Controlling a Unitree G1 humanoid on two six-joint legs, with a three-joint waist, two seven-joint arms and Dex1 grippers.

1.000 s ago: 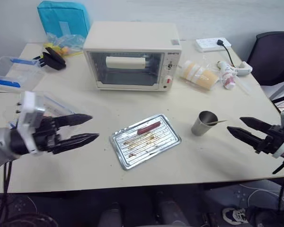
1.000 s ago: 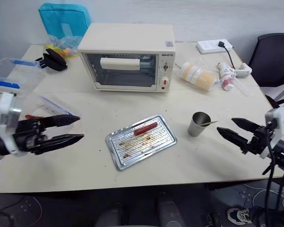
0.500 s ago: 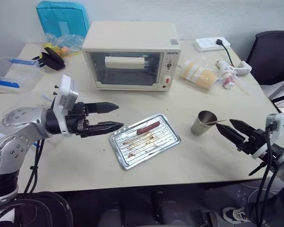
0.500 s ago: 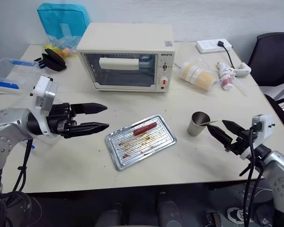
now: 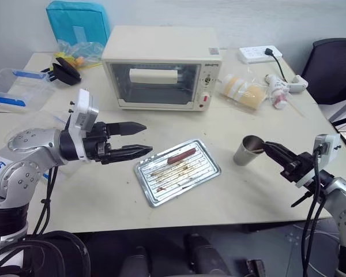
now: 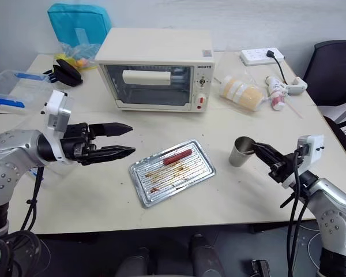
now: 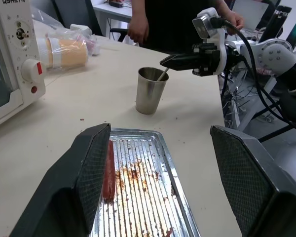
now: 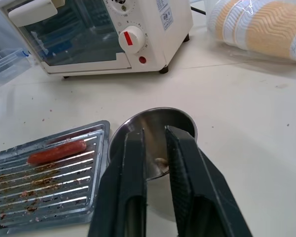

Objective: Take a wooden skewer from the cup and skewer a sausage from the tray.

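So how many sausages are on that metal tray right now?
1. A single dark-red sausage lies near the far edge of the tray, on its ridged bottom. The rest of the tray holds just brown grease streaks.

Beige table (image 5: 259, 190), black chair (image 5: 328, 66), pale wall (image 5: 277, 17)

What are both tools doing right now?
Left tool: open, empty.
Right tool: nearly closed at the rim of the cup; grip on the skewer cannot be told.
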